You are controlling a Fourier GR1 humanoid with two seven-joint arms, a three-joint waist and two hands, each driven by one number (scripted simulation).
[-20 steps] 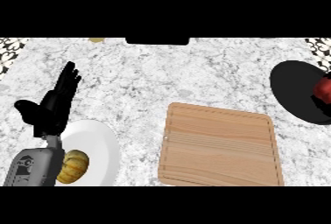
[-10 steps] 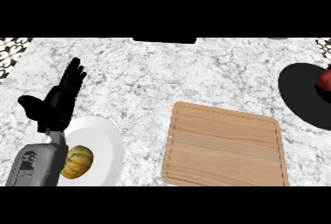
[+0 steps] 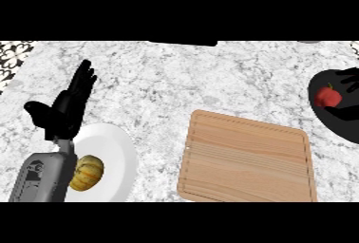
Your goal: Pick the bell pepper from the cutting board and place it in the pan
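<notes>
Head view: one bell pepper [image 3: 327,96], stem up, in one pan [image 3: 324,115], between right robot hand [image 3: 346,80] fingers, grip unclear; left robot hand [image 3: 67,107] open.

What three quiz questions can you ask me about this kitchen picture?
1. True or false: the cutting board has nothing on it.
2. Where is the red bell pepper? A: on the cutting board. B: in the black pan. C: on the bare counter.
3. Fill in the gap: the yellow squash lies on a white ____.

Key: 1 true; 2 B; 3 plate.
</notes>
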